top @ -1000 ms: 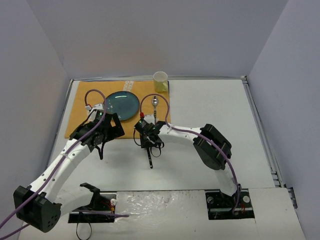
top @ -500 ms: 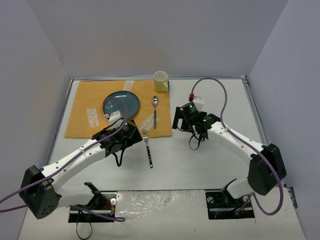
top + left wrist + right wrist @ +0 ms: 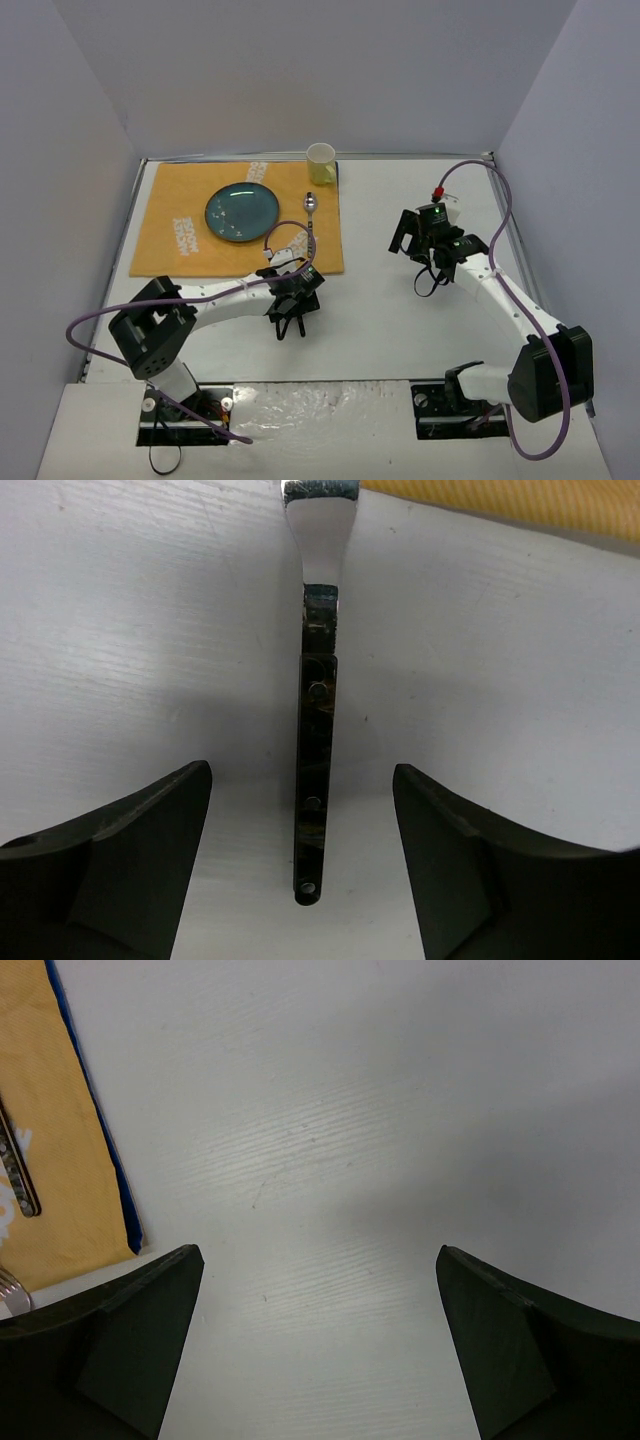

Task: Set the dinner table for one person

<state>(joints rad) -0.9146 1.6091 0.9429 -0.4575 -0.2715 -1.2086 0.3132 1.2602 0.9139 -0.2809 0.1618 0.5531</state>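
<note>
A fork with a dark handle (image 3: 315, 780) and a shiny neck lies flat on the white dinner table (image 3: 400, 320), just in front of the orange mat (image 3: 170, 235). My left gripper (image 3: 300, 865) is open and low over it. One finger stands on each side of the handle, with a gap on both sides. From above, my left gripper (image 3: 288, 312) hides most of the fork. My right gripper (image 3: 430, 282) is wide open over bare tabletop at the right, and in its wrist view this gripper (image 3: 320, 1350) has nothing between its fingers.
On the mat sit a teal plate (image 3: 242, 212), a spoon (image 3: 311, 215) to its right and a yellow cup (image 3: 321, 163) at the far corner. The mat's blue-edged corner (image 3: 110, 1175) and the spoon handle (image 3: 20, 1180) show at the left of the right wrist view.
My right gripper let go of the fork, opened wide and drew back to the right. My left gripper came over from beside the plate to straddle the fork handle, its jaws narrowing.
</note>
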